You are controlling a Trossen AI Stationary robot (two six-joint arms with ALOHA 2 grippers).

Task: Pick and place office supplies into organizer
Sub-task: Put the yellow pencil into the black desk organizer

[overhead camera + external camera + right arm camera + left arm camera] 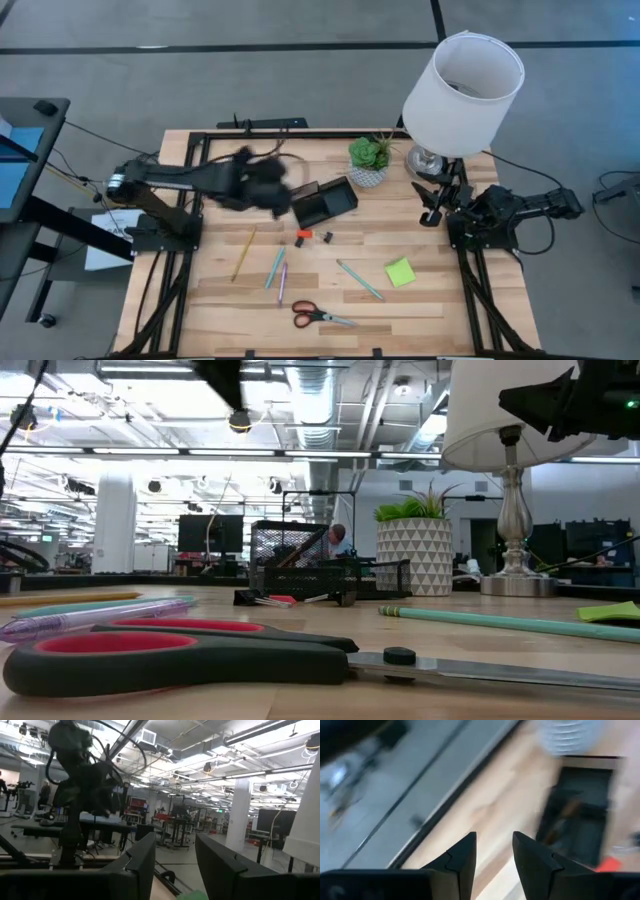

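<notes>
The black organizer [325, 203] sits mid-table, and the left wrist view shows its compartments [580, 815]. My left gripper [494, 836] hovers open and holding nothing just left of it [283, 190]; the arm is blurred. On the near half lie the red-handled scissors [320, 316], a lime-green sticky pad [400, 271], a yellow pencil [243, 252], two teal pens [275, 267] [358, 278] and a purple pen [283, 282]. A small orange item [303, 237] lies just in front of the organizer. My right gripper [175, 837] waits open at the right edge [432, 205].
A white-shaded lamp [460, 90] stands at the far right corner, with a small potted plant [370, 160] between it and the organizer. A small black piece [327, 237] lies beside the orange item. In the low view the scissors [200, 655] fill the foreground.
</notes>
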